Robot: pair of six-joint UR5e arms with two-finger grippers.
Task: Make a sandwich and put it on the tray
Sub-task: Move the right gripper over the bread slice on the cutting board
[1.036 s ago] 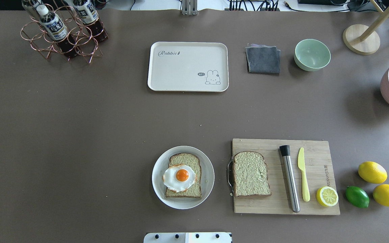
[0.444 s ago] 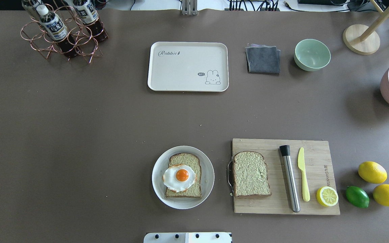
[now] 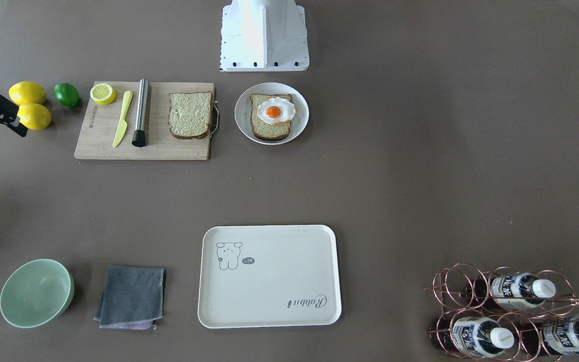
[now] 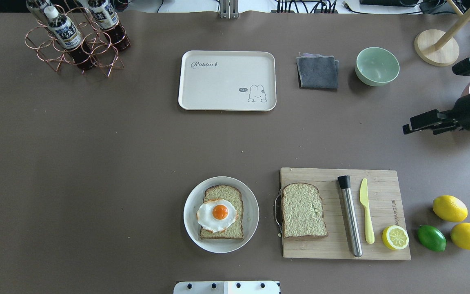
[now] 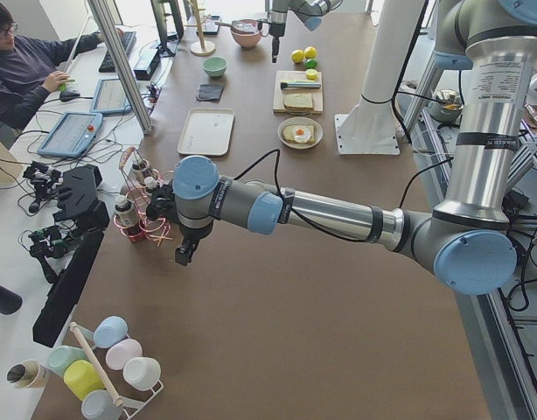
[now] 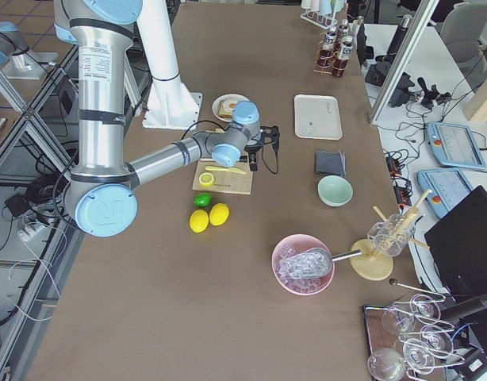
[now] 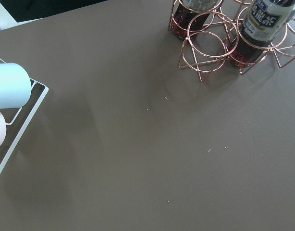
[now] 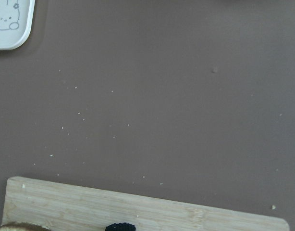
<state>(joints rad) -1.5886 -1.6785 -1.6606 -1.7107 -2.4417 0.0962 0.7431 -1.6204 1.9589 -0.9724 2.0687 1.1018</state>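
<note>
One bread slice point(image 4: 222, 192) lies on a round white plate point(image 4: 251, 212) with the fried egg point(image 4: 217, 214) on top. The second slice point(image 4: 303, 210) lies bare on the left end of the wooden cutting board point(image 4: 382, 175). The cream tray point(image 4: 218, 90) sits empty at the far middle. My right gripper point(image 4: 407, 124) hovers at the right edge, beyond the board, with its jaws apart and nothing in them. My left gripper point(image 5: 184, 254) shows only in the exterior left view, near the bottle rack; it is open.
On the board lie a steel muddler point(image 4: 350, 216), a yellow knife point(image 4: 366, 212) and a lemon half point(image 4: 395, 237). Two lemons point(image 4: 449, 208) and a lime point(image 4: 431, 238) lie to its right. A grey cloth point(image 4: 318, 72), green bowl point(image 4: 377, 66) and bottle rack point(image 4: 76, 36) stand at the back.
My right arm has come into the overhead view from the right edge and moved left over the table. The bread, egg and tray have not moved.
</note>
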